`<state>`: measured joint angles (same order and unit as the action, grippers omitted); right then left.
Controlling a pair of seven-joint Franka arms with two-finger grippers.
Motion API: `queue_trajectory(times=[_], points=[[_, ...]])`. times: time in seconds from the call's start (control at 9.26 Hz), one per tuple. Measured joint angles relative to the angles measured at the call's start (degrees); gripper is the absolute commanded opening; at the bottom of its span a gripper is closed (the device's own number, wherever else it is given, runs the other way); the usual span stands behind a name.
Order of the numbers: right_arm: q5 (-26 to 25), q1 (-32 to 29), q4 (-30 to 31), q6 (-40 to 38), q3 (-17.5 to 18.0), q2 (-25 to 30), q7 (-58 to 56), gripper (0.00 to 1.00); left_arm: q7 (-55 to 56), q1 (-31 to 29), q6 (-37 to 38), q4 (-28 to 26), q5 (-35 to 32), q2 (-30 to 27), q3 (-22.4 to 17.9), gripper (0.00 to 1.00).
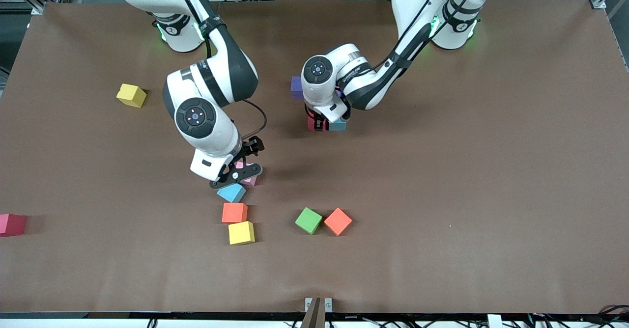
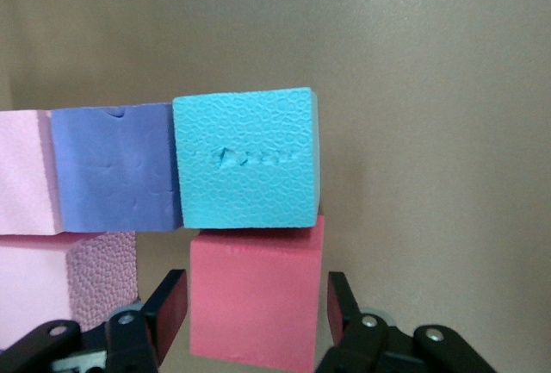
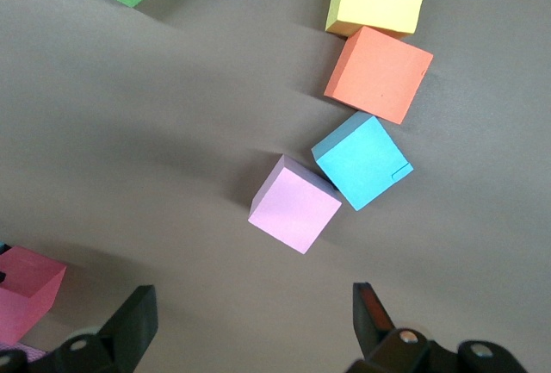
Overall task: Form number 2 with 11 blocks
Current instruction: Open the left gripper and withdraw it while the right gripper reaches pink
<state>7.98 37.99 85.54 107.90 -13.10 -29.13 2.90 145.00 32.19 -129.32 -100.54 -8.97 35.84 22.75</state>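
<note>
Brown counter (image 1: pixel 442 195), no readable writing on the cubes. Left end effector (image 2: pixel 255 311) is over a red block (image 2: pixel 256 300) touching the light blue block (image 2: pixel 245 159) of the started number 2 (image 2: pixel 164 166), mid-counter. Right end effector (image 3: pixel 250 321) is released over a pink block (image 3: pixel 294 203). Loose cubes: two yellow, two orange, one light blue, one red, one green cube (image 1: pixel 308 220).

Matte pebbled foam light blue cube (image 2: pixel 245 159), dented purple foam cube (image 2: pixel 116 168), smooth matte brown table (image 1: pixel 442 195)
</note>
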Motion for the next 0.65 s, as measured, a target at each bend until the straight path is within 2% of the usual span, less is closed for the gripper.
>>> queue_trajectory(times=[0.32, 0.65], points=[[0.02, 0.00, 1.03, 1.15, 0.00, 0.04, 0.35, 1.00, 0.00, 0.00, 3.54, 0.13, 0.41, -3.23, 0.02, 0.74], [0.08, 0.00, 7.26, 9.03, 0.01, -0.06, 3.50, 1.00, -3.01, -2.54, 8.11, 3.20, 0.41, -5.27, -0.26, 0.74]])
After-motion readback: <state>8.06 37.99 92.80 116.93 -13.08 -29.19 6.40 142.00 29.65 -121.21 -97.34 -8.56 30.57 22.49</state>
